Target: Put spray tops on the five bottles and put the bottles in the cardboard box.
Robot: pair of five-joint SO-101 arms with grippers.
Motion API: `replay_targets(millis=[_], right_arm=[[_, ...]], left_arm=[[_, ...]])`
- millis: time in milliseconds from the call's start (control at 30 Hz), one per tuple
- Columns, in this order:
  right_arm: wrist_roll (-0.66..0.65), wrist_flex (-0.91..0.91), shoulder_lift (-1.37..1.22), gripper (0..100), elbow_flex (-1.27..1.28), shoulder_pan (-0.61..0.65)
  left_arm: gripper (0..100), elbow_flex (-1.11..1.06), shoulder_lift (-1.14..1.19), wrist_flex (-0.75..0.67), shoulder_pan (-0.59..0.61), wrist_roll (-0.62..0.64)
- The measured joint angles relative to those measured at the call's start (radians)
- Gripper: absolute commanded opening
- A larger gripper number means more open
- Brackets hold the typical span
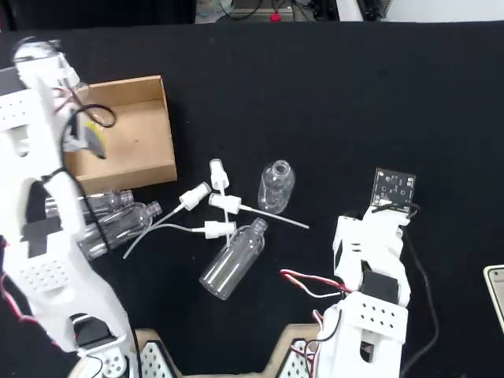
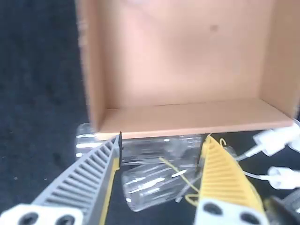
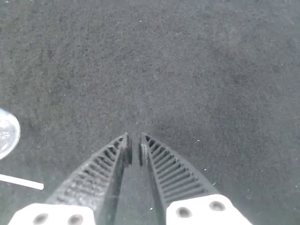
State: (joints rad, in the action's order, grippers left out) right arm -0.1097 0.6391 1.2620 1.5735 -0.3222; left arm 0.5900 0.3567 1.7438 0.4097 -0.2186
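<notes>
Gaping wide above two bottles (image 2: 150, 186), left hand (image 2: 162, 138), right hand (image 3: 134, 146) closed, empty.

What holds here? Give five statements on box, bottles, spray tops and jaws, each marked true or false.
1. No bottle lies in the cardboard box. True.
2. The left arm has its jaws shut on a bottle. False: they stand open above clear bottles beside the box.
3. The right arm holds a spray top in its jaws. False: they are shut on nothing, over black cloth.
4. Loose spray tops lie on the cloth. True.
5. The middle bottle wears a spray top. False: its neck is bare.
</notes>
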Motion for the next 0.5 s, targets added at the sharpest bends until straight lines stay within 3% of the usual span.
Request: replay_targets(millis=[233,500], right_arm=[[0.0,0.0,0.0,4.3,0.0,0.0],[0.0,0.0,0.0,4.3,0.0,0.0]], left_arm=[[27,-0.002,0.0,-0.014,-0.175,0.081],[27,-0.044,0.0,-0.155,-0.318,0.172]])
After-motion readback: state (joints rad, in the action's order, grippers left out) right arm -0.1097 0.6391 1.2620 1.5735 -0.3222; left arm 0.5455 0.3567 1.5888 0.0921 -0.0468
